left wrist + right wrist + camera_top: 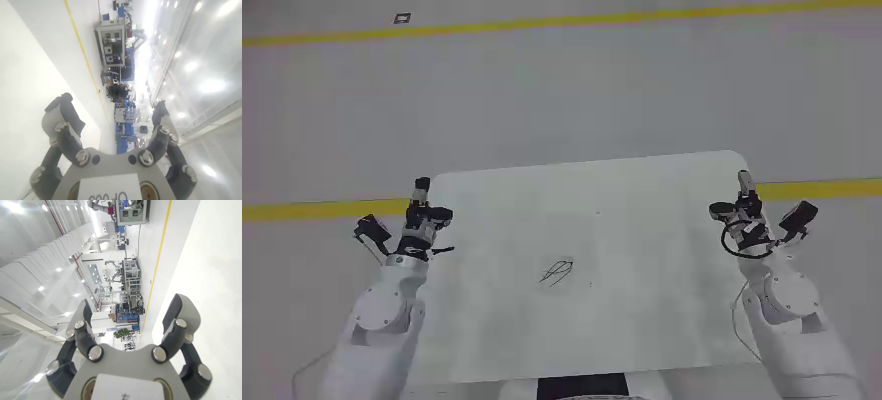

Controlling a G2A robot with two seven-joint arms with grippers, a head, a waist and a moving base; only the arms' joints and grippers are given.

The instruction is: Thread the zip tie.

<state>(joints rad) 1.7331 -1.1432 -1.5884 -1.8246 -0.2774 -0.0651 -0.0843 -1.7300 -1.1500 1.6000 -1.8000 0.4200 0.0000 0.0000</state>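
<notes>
Top view, entry one.
OBSERVER: Where is the tie, and where are your claws?
ME: Thin black plastic zip tie (557,271) lies curled flat near the middle of the white rectangular worktop (662,200). My left claw (113,100) sits at the left edge, my right claw (131,299) at the right edge. Both are spread wide, holding nothing, well apart from the tie.
OBSERVER: Risks?
ME: Judged likely: the tie is thin and flat, so I may scrape the worktop and skid it away. Pinching mid-strap could cover the tail or head and spoil the threading.
</notes>
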